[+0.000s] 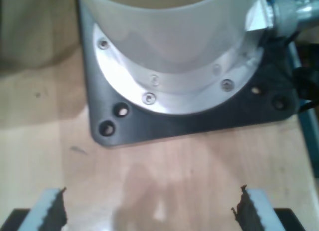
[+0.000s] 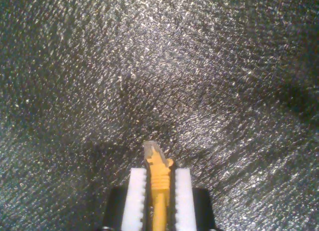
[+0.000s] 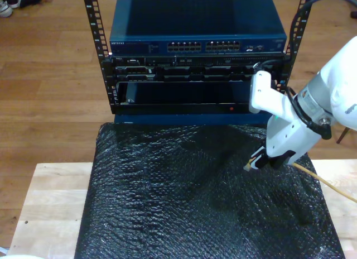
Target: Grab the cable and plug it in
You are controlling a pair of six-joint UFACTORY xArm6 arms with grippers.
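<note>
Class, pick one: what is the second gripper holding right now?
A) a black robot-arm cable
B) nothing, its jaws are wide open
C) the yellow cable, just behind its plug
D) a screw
C: my second gripper is shut on the yellow cable, with the plug sticking out past the fingertips.

White arm (image 3: 334, 86), white ridged jaws, black gripper body, screwed silver base flange (image 1: 164, 91).

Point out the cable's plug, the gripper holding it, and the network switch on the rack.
Plug (image 2: 152, 150): second wrist view, on its clear tip past the jaws.
My second gripper (image 2: 158, 177): second wrist view, midway between the white fingertips, shut on the cable.
Network switch (image 3: 198, 25): exterior view, on its blue top panel.
</note>
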